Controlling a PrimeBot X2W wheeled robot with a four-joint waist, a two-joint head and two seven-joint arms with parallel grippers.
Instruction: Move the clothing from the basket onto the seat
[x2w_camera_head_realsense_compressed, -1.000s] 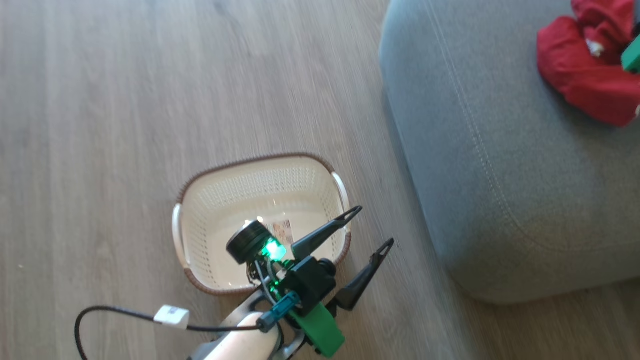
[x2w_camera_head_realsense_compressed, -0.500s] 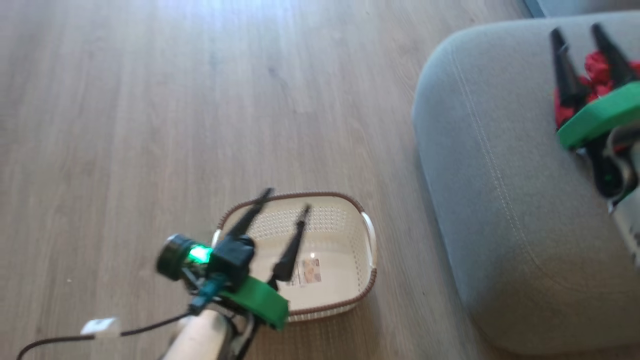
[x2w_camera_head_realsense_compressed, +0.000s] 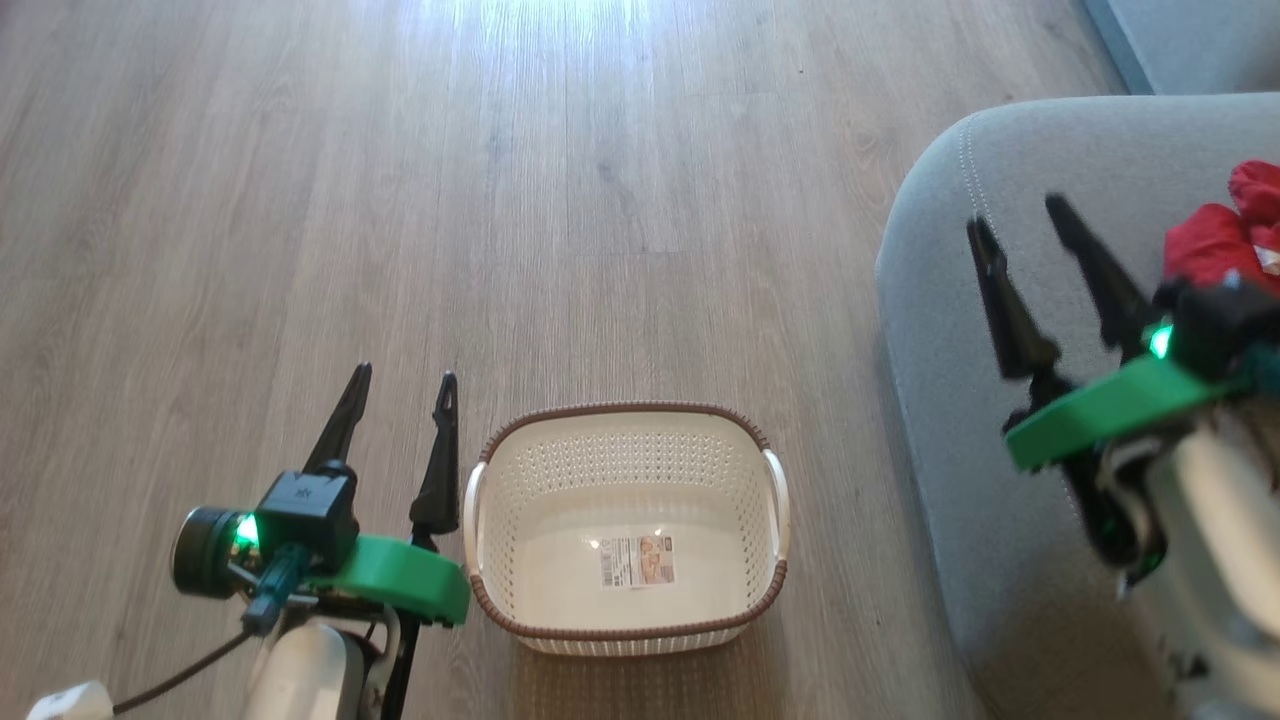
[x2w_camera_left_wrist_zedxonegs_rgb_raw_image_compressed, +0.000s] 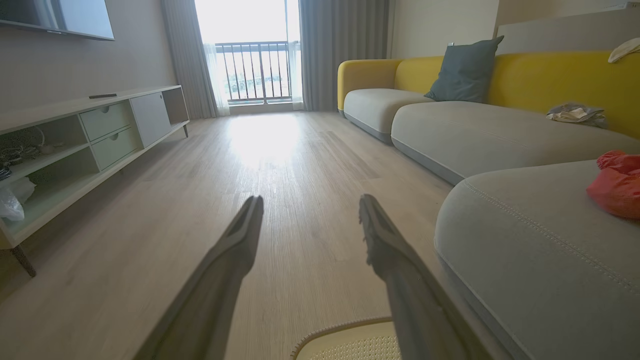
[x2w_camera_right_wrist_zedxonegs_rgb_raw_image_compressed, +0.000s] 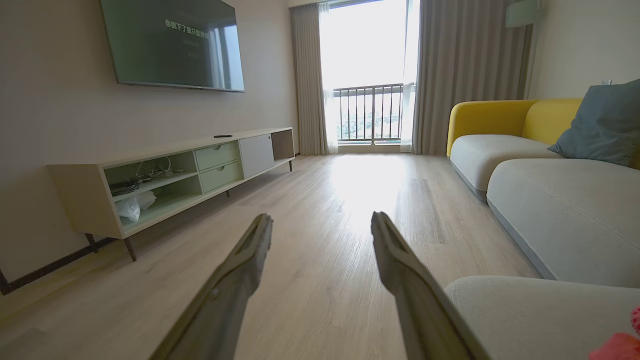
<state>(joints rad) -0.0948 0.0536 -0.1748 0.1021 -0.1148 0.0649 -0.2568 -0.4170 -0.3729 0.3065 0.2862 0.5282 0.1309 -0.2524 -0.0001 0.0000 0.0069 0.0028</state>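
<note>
Basket (x2w_camera_head_realsense_compressed: 620, 455) empty on floor (x2w_camera_head_realsense_compressed: 300, 200), beside seat (x2w_camera_head_realsense_compressed: 940, 280) corner. Clothing (x2w_camera_head_realsense_compressed: 1215, 245) heaped on seat, back from corner. Left gripper (x2w_camera_head_realsense_compressed: 405, 375), right gripper (x2w_camera_head_realsense_compressed: 1015, 213): both spread wide, holding nothing. Transfer looks done; next move likely needs no grasp, only arms parked.

The left gripper (x2w_camera_left_wrist_zedxonegs_rgb_raw_image_compressed: 310, 201) gapes empty over the floor (x2w_camera_left_wrist_zedxonegs_rgb_raw_image_compressed: 280, 150). Red clothing (x2w_camera_left_wrist_zedxonegs_rgb_raw_image_compressed: 617, 182) lies on the seat (x2w_camera_left_wrist_zedxonegs_rgb_raw_image_compressed: 525, 225), with the basket (x2w_camera_left_wrist_zedxonegs_rgb_raw_image_compressed: 350, 345) rim at the bottom edge

Pale forearms (x2w_camera_head_realsense_compressed: 300, 672) carry green collars (x2w_camera_head_realsense_compressed: 405, 590), long black jaws and a dark cable (x2w_camera_head_realsense_compressed: 178, 679).
</note>
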